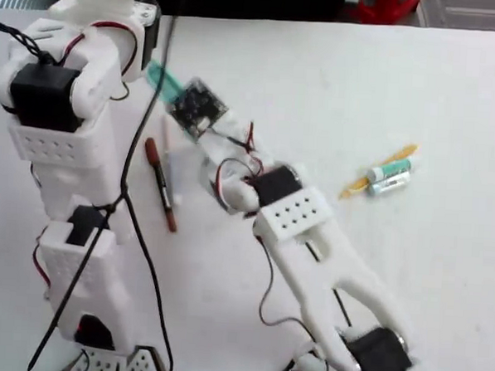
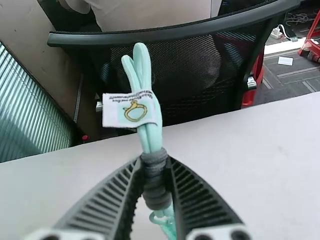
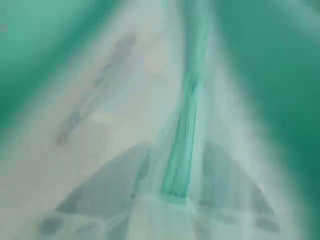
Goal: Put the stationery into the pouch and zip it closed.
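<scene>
A black mesh chair (image 2: 200, 65) stood behind the white desk (image 1: 419, 86). The left gripper (image 2: 156, 187) was clamped on the mint-green cord loop (image 2: 142, 70) of the translucent teal pouch (image 1: 163, 80). The right gripper's (image 3: 175, 192) hold could not be told. A red-brown pen (image 1: 161, 186) lay near the pouch, not yet inside, so filling seemingly came next, starting with fetching it. The loop's white label (image 2: 131, 108) showed a yellow outline, its print illegible.

Teal pouch (image 3: 260, 70) fabric sits close all around me, most of it blurred. A narrow, darker green strip (image 3: 182, 140) runs straight along the paler middle and ends at my gripper (image 3: 175, 200), which shows as dim grey shapes either side of it. A faint grey streak (image 3: 95, 95) lies beside the strip. I cannot tell what it is.
</scene>
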`<action>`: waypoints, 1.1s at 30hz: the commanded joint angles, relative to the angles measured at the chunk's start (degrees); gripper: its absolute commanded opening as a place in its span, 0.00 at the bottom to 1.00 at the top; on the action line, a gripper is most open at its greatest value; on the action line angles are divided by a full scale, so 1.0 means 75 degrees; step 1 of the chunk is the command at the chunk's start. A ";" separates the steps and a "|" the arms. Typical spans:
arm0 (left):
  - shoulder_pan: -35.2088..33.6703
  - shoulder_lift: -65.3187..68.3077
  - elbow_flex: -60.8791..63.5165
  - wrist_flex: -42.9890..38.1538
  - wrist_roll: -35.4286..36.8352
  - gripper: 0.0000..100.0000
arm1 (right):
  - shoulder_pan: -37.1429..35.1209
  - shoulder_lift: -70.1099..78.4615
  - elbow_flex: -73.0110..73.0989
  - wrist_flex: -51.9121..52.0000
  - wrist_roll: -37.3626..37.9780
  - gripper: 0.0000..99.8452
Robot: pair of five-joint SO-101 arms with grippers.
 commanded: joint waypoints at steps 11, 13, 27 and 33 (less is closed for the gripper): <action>0.0088 -0.0615 -0.0246 -0.0082 -0.0082 0.02 | 0.0580 -0.0182 0.0785 -0.1893 -0.0469 0.02; 0.0064 -0.0604 -0.0246 -0.0082 -0.0082 0.03 | 0.0592 -0.0240 0.0785 -0.2010 -0.0516 0.03; 0.0088 -0.0604 -0.0234 0.0141 -0.0082 0.04 | 0.0522 -0.4343 0.0867 -0.0463 -0.0527 0.02; 0.0123 -0.0592 -0.0234 0.0176 -0.0082 0.03 | 0.0604 -0.4566 0.0856 0.0217 -0.0527 0.02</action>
